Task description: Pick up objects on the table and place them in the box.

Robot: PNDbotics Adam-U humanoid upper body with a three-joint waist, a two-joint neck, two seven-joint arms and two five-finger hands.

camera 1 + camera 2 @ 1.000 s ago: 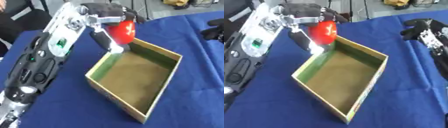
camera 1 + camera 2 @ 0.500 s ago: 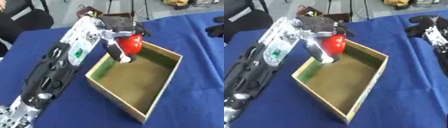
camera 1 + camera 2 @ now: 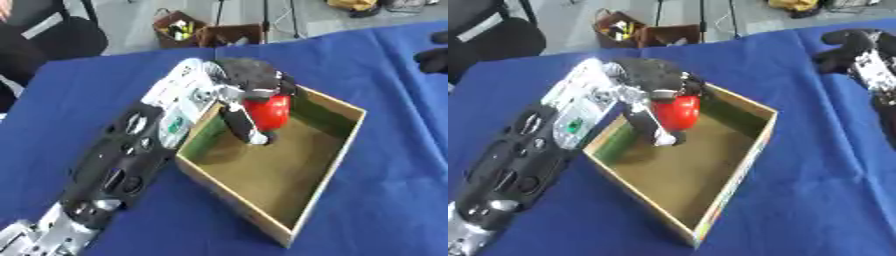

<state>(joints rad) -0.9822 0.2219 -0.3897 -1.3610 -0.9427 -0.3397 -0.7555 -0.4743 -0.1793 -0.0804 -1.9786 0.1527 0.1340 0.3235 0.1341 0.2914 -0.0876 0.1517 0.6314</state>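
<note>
Lowered into box (image 3: 337, 150): left hand (image 3: 249, 87) gripping red ball (image 3: 269, 112).

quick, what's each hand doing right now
Left hand: shut on the red object, inside the box.
Right hand: at the far right edge over the blue table; fingers cannot be told.

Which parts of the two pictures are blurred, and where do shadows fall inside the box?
Left eye view: the left hand and red object look soft-edged; a shadow darkens the box floor under them. Right eye view: the right hand at the upper right edge is blurred too; no glare on the blue cloth.
</note>
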